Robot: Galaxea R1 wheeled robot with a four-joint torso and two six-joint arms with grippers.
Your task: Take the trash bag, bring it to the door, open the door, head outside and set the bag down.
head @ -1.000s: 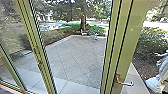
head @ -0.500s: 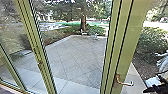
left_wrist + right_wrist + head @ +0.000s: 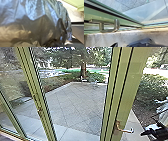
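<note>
At the head view's lower right, my dark right gripper (image 3: 147, 134) is below and to the right of the handle (image 3: 124, 130) on the door's green frame (image 3: 127, 89). The right wrist view has the bent metal handle (image 3: 109, 29) close up, with my right gripper (image 3: 123, 45) apart from it, its two dark fingers spread and nothing between them. A shiny dark trash bag (image 3: 41, 26), creased and bulging, lies very near the left wrist camera; how my left gripper holds it cannot be made out.
Beyond the glass is a paved yard (image 3: 72, 105) with a tree trunk (image 3: 83, 70) and bushes (image 3: 152, 92). Another green frame post (image 3: 41, 105) stands at the left. A pale shape (image 3: 163, 108) shows at the right edge. The floor (image 3: 124, 38) runs along the door's foot.
My right gripper has come into the head view at the lower right and shifted slightly left toward the handle. The door and yard look the same.
</note>
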